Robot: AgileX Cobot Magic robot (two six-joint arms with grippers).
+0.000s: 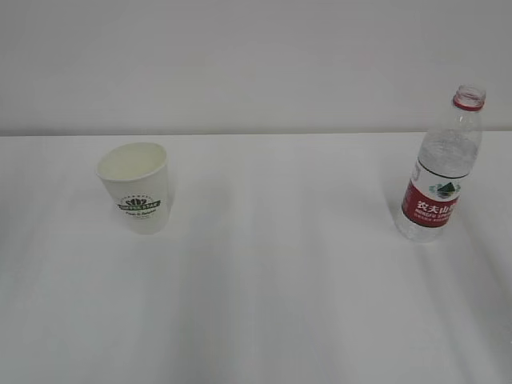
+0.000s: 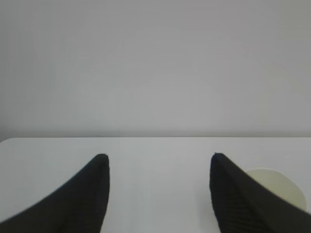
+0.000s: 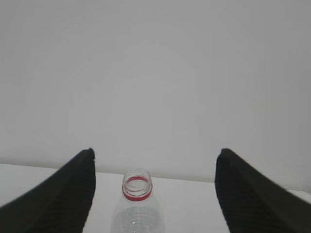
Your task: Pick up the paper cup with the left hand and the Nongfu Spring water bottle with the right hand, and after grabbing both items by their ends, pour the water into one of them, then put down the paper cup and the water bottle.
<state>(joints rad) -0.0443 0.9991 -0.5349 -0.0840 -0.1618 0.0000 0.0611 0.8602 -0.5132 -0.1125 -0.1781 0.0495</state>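
Nothing grasped yet: left gripper released beside paper cup; right gripper released, straddling uncapped Nongfu Spring water bottle, seemingly for pickup.

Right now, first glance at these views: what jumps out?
The Nongfu Spring water bottle stands upright and uncapped at the right of the white table, its red label the only strong colour. The paper cup stands far across at the left, logo facing the camera. Neither arm shows in the exterior view; in the wrist views the left gripper and right gripper are open and empty.
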